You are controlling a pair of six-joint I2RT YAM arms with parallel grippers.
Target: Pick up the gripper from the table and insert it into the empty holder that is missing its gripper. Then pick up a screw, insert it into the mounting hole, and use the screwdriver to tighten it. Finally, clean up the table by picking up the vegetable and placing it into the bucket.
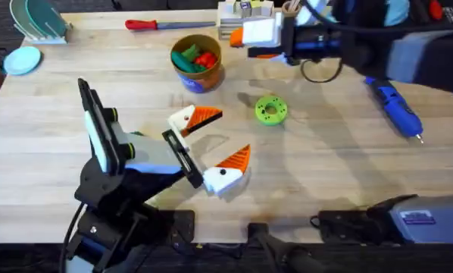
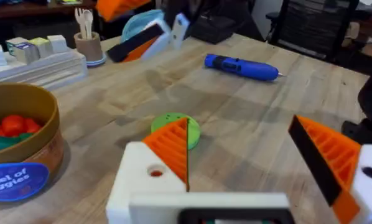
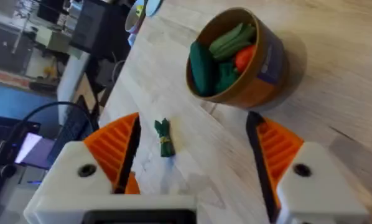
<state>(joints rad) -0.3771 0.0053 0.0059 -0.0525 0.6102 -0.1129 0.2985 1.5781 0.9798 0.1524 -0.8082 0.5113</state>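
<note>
My right gripper (image 1: 243, 44) hovers open near the table's far edge, right of the bucket (image 1: 198, 62). Through its wrist view, the small green vegetable (image 3: 165, 138) lies on the wood ahead of the right gripper (image 3: 195, 118), untouched. The tan bucket (image 3: 254, 68) holds green and red toy produce. My left gripper (image 1: 234, 131) stands open low over the table's middle front. Both its white holders (image 2: 145, 180) carry orange ribbed pads (image 2: 173, 146). The blue screwdriver (image 1: 397, 110) rests at the right. Any screw is too small to tell.
A flat green ring (image 1: 270, 110) lies just beyond my left gripper (image 2: 241, 121). A red-handled file (image 1: 154, 24) lies along the far edge. Small boxes and a cup of wooden utensils (image 2: 88, 40) stand at the back. A dish rack (image 1: 37, 19) is at the far left.
</note>
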